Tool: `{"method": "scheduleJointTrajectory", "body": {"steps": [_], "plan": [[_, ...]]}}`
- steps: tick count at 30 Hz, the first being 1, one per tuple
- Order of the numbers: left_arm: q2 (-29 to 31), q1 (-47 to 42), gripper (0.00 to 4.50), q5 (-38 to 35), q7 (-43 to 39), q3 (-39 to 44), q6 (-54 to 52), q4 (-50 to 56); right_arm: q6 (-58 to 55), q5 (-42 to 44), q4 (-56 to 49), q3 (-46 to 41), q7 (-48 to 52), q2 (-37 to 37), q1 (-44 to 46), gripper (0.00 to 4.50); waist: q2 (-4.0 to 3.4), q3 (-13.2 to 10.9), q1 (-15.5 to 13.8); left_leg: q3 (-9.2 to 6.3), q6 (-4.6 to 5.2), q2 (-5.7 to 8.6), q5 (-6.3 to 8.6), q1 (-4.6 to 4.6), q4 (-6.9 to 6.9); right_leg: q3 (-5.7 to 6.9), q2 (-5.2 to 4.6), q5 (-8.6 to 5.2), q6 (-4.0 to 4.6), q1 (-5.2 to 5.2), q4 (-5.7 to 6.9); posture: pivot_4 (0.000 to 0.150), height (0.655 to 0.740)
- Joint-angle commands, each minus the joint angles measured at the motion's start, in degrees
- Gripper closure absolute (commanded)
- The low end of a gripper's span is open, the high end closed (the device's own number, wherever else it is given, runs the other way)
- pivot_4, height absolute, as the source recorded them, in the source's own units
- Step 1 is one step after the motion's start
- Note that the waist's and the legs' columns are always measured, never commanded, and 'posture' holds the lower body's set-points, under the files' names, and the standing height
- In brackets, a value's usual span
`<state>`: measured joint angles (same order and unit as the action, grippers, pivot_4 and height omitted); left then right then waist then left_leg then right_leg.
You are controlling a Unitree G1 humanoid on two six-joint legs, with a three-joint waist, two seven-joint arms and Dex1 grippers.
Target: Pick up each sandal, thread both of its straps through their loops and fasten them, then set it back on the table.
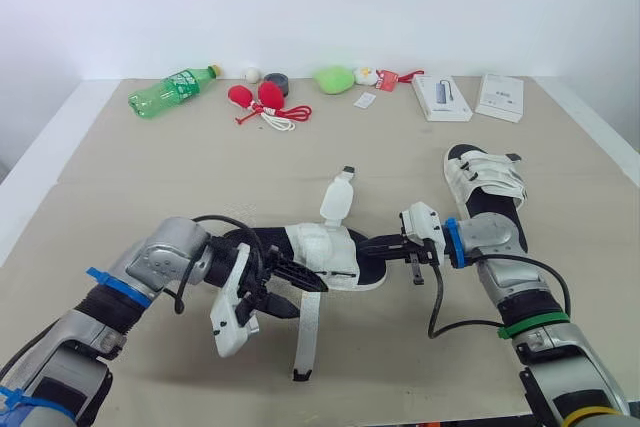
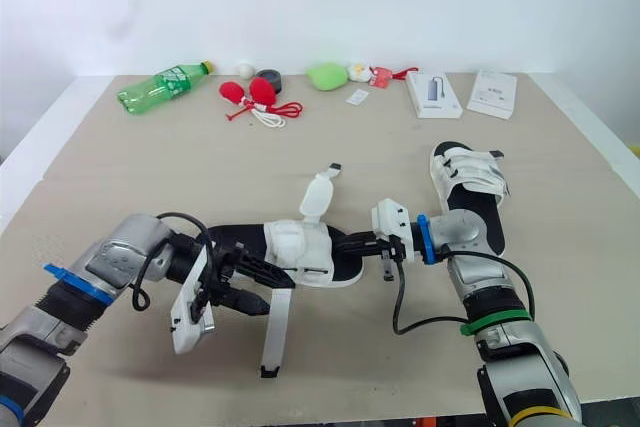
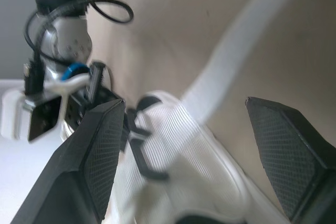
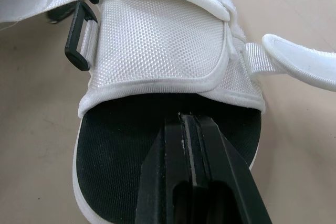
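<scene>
The unfastened sandal (image 1: pixel 325 252) is lying mid-bench. The left pincer (image 3: pixel 184 103) is gaping released around its heel side, and the right pincer (image 4: pixel 191 120) is clenched, pressing the toe insole. It is probably light, with a stiff sole and limp straps, so taking the loose strap (image 1: pixel 308 332) near its 6 o'clock tip seems best.

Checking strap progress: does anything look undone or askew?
Yes. The sandal in the middle has both straps loose: its short strap sticks up, and its long strap trails across the table toward the near edge.
</scene>
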<state>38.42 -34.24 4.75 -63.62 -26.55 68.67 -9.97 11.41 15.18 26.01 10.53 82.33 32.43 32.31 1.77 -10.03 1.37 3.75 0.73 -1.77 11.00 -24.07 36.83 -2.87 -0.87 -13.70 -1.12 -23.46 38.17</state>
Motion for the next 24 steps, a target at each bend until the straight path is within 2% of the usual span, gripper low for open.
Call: {"method": "scheduleJointTrajectory", "body": {"steps": [1,2,6,7,8,9,15,24], "plan": [[0.42,-1.40,1.13,-1.83,1.66,-1.48,-1.48,2.86,0.08,-0.19,-1.77,-1.18,0.34,1.09,0.67,4.50,0.00,0.00,0.01,-0.01,0.00,0.00,0.00,0.00,0.00,0.01,0.00,0.00,0.00,0.00,0.00,0.150,0.7400],[0.72,-1.61,1.34,-1.85,1.60,-2.08,-1.68,3.00,0.11,-0.27,-1.56,-1.20,0.44,1.19,0.79,4.50,0.00,0.00,0.01,-0.01,0.00,-0.01,0.00,0.00,0.00,0.00,0.01,0.00,0.00,0.00,0.00,0.150,0.7400],[2.09,-2.00,2.97,-2.61,1.54,-3.93,-2.52,3.32,0.01,-0.63,-1.45,-1.17,0.46,1.31,1.01,4.50,0.00,0.00,0.01,-0.01,0.00,-0.01,0.00,0.02,0.00,0.00,0.04,0.00,0.00,0.00,0.00,0.150,0.7400],[2.25,-1.96,3.25,-3.02,1.80,-4.00,-2.79,3.38,-0.05,-0.67,-1.53,-1.19,0.46,1.35,0.97,4.50,0.00,0.00,0.01,-0.01,0.00,-0.01,0.00,0.02,0.00,-0.01,0.03,0.00,0.00,0.00,0.00,0.150,0.7400],[2.40,-1.92,3.69,-3.38,2.06,-4.04,-2.94,3.44,-0.09,-0.70,-1.62,-1.20,0.46,1.39,0.90,4.50,0.00,0.00,0.00,-0.02,0.00,-0.01,0.00,0.02,0.00,0.00,0.03,0.00,0.00,0.01,0.00,0.150,0.7400],[2.56,-1.93,4.33,-3.53,2.34,-3.95,-2.91,3.45,-0.09,-0.71,-1.67,-1.25,0.50,1.48,0.80,4.50,0.00,0.00,0.00,-0.01,0.00,0.00,0.00,0.02,0.00,0.00,0.03,0.00,0.00,0.01,0.00,0.150,0.7400],[4.06,-1.41,4.43,-6.46,2.74,-3.83,-5.93,3.56,-0.10,-0.88,-1.72,-1.18,0.54,1.80,0.38,4.50,0.00,0.00,-0.01,-0.01,0.01,0.00,0.00,0.02,0.01,-0.01,0.01,0.00,-0.01,0.01,0.00,0.150,0.7400],[5.37,0.69,4.43,-27.29,-1.53,-0.75,-37.32,13.24,0.35,-1.39,-1.00,-0.85,0.62,1.75,0.57,4.50,0.00,0.00,0.00,-0.05,0.01,0.00,0.00,0.01,0.05,0.02,0.03,-0.11,-0.21,0.02,0.01,0.150,0.7400]]}}
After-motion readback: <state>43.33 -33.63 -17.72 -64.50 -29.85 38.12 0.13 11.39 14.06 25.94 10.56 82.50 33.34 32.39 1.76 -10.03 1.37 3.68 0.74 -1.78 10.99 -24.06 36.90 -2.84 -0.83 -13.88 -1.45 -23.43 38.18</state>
